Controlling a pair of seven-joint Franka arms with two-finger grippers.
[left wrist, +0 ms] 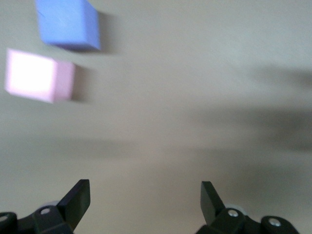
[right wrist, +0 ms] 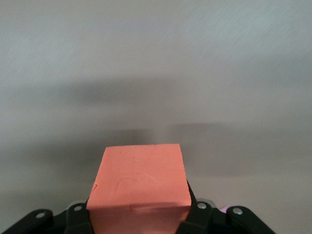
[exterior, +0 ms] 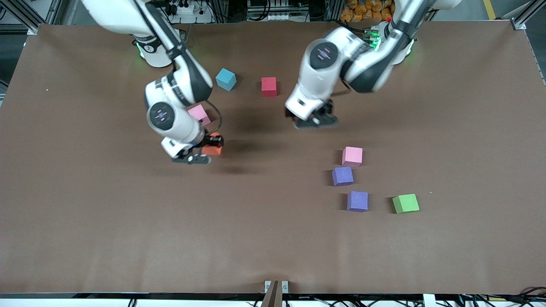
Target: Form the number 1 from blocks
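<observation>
Right end effector (exterior: 204, 154) clamps the orange cube (right wrist: 139, 183) level above the mid-counter (exterior: 128, 238) (no long axis); left end effector (left wrist: 145, 204) hangs spread, empty.

Brown table (exterior: 85, 213) – cubes scattered: pink (exterior: 352, 155), purple (exterior: 342, 176), green (exterior: 405, 203), red (exterior: 268, 86).

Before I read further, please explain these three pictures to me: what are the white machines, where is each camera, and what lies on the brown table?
The white machines are two robot arms. One picture looks down from a high camera facing them; the other two come from cameras on each arm's wrist. The right hand holds a small orange foam cube above the brown table. The left hand is open and empty above the table. On the table lie two pink foam cubes, two purple foam cubes, one red foam cube, one light blue foam cube and one green foam cube.
</observation>
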